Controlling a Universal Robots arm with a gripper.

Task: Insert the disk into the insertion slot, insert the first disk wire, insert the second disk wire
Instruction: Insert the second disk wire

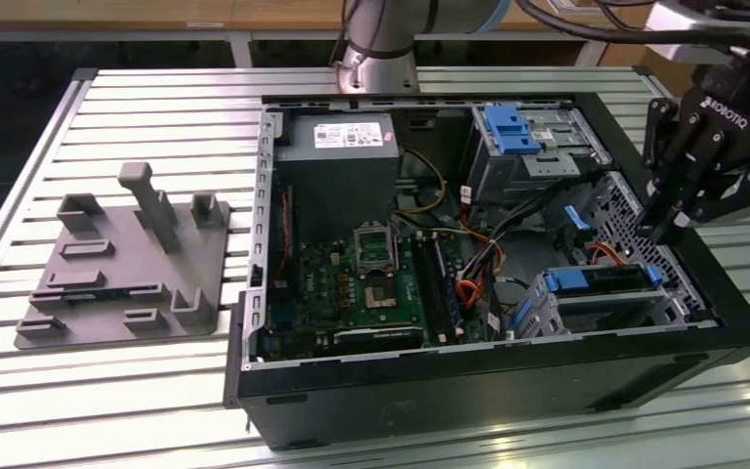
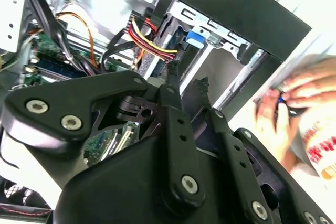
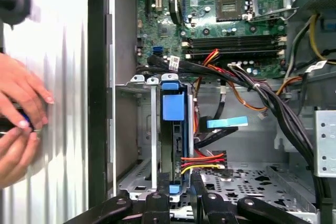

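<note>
The disk in its bright blue frame sits inside the insertion slot, a low silver cage in the case's corner at the exterior view's right. In the first wrist view the disk is edge-on in the slot. A red, yellow and black wire bundle reaches the disk's end, and a blue flat plug hangs free beside it. My gripper hovers just above the slot. Its fingertips stand a narrow gap apart above the same bundle, with nothing between them.
The open computer case holds a motherboard, a power supply and a taller grey bay with a blue latch. A grey fixture plate lies on the slatted table. A person's hands work just outside the case wall.
</note>
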